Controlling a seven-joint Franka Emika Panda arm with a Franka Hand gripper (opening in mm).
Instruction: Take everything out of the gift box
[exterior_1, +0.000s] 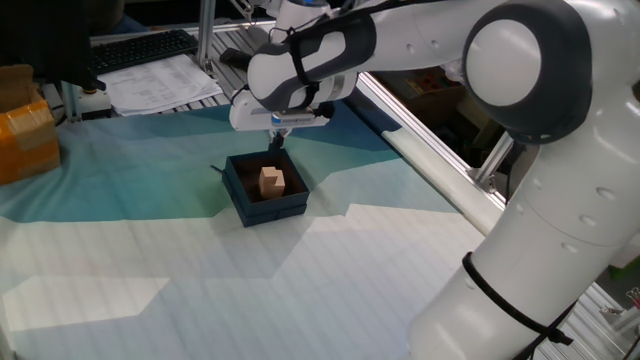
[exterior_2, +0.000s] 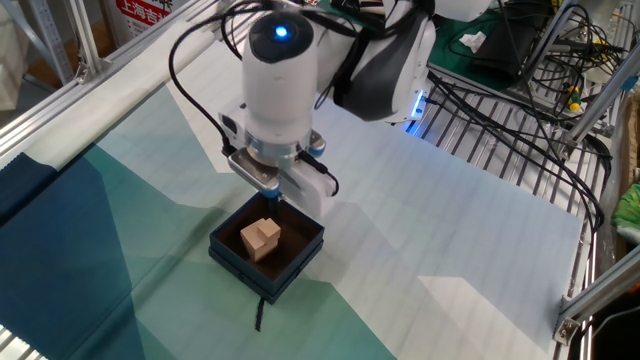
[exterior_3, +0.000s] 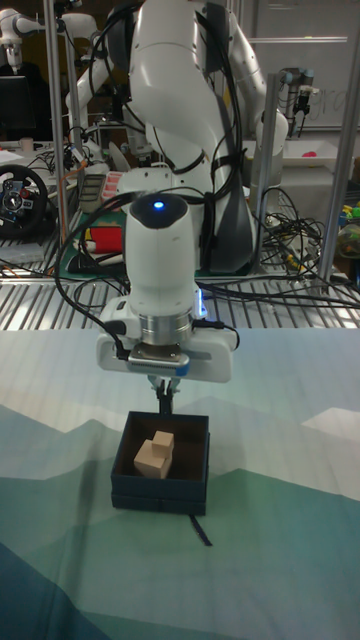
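Observation:
The gift box (exterior_1: 250, 211) (exterior_2: 235, 258) (exterior_3: 160, 494) is a small navy square with low walls, standing on the teal-and-white table cover. Inside it sit two tan wooden blocks touching each other, a larger cube (exterior_1: 270, 181) (exterior_2: 262, 239) (exterior_3: 150, 460) and a smaller one (exterior_3: 164, 439) on top of it. My gripper (exterior_1: 277, 143) (exterior_2: 274, 198) (exterior_3: 165, 402) hangs just above the box's far wall, pointing down. Its dark fingers stand close together with nothing between them. It touches neither block.
An orange-brown carton (exterior_1: 26, 135) stands at the far left edge. Papers (exterior_1: 160, 85) and a keyboard (exterior_1: 140, 48) lie behind the table. An aluminium rail (exterior_1: 430, 160) runs along the right side. A black strap (exterior_2: 260, 313) trails from the box's front.

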